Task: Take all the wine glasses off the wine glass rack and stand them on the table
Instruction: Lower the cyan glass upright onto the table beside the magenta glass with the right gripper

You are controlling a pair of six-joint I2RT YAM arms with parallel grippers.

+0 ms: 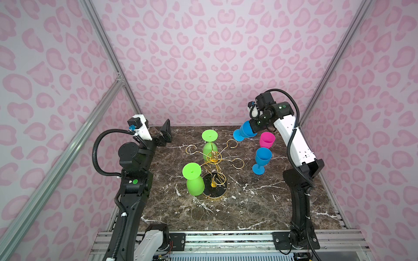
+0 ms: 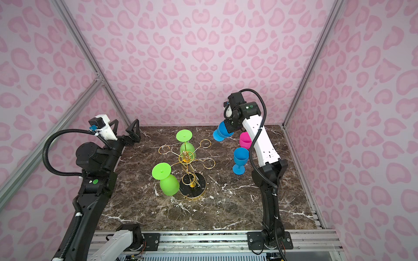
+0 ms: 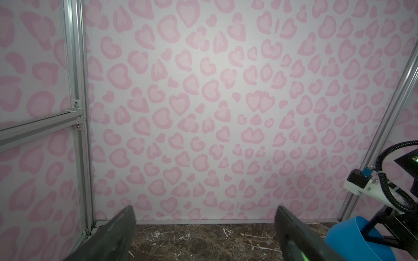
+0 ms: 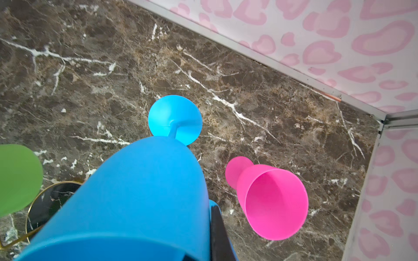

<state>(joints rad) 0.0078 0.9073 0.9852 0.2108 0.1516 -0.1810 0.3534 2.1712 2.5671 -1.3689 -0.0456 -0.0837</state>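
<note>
- On the near-left side of the rack [image 1: 212, 161], the near green glass [image 1: 195, 182] hangs upside down from a hook, its bowl beside the rack's round black base.
- Right of the rack, the standing blue glass [image 1: 262, 159] is upright on the table [image 1: 237, 210], already taken off.
- On the far side of the rack, the far green glass [image 1: 210, 148] hangs upside down. So two glasses are left to remove, and the other hooks in view are bare.
- Far right of the rack, the pink glass [image 1: 267, 140] stands upright, also done.
- Beyond it, the right gripper [image 1: 253, 130] is clamped on the rim of the held blue glass [image 1: 245, 131]. The glass is tilted in the air, well clear of the rack, and probably awaits setting down.
- Far left of the rack, the left gripper [image 1: 167, 134] is spread wide and empty.
- The right wrist view shows the dark finger against the blue bowl and the pink glass's open mouth.
- The left wrist view shows mostly wall and no rack, while both top views show the whole layout.
</note>
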